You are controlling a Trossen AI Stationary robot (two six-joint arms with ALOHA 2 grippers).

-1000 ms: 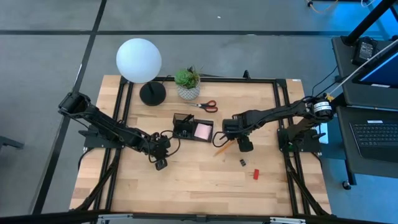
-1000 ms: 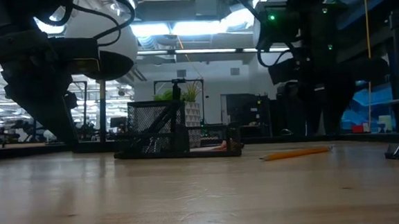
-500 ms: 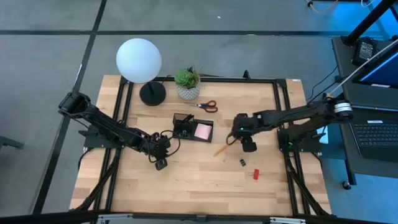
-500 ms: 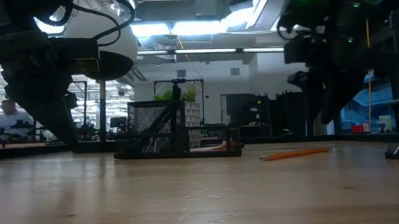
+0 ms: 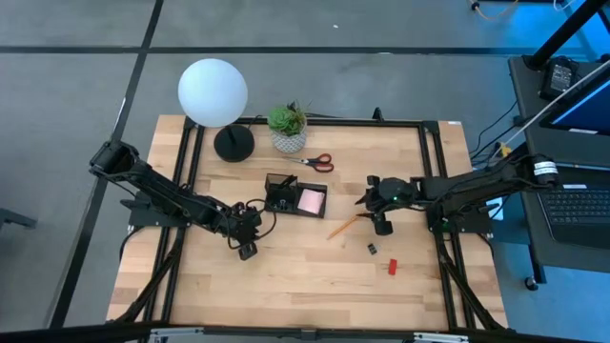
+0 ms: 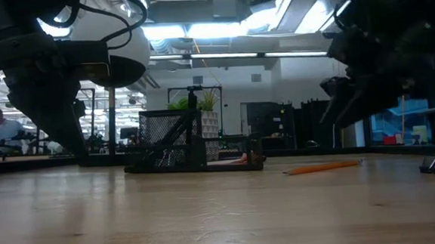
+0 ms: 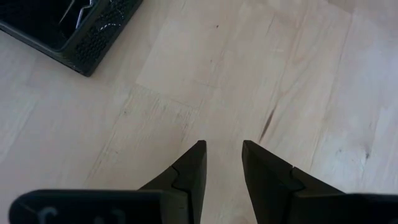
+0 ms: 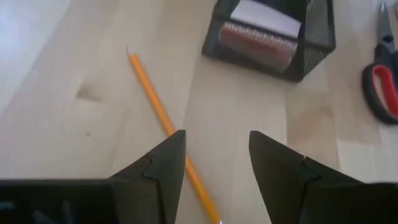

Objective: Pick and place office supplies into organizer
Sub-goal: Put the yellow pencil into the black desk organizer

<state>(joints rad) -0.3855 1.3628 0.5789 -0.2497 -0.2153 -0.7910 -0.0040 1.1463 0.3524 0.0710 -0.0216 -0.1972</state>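
High view: organizer (image 5: pixel 296 199) mid-table, pink pad (image 5: pixel 311 201) lying in its right compartment. Pencil (image 5: pixel 340 227) flat on the wood just right and nearer, apart from the organizer. Scissors (image 5: pixel 318 161) on the far side, beside the plant (image 5: pixel 287 128). Clip (image 5: pixel 372 249) and red block (image 5: pixel 392 267) lying nearer, right of the pencil. Right gripper (image 5: pixel 382 225) poised over the pencil's right end, fingers spread and empty, pencil running under one finger in the right wrist view. Left gripper (image 5: pixel 247 251) low over bare wood, left of and nearer than the organizer, fingers parted, holding nothing. Lamp (image 5: pixel 213 92) at far left.
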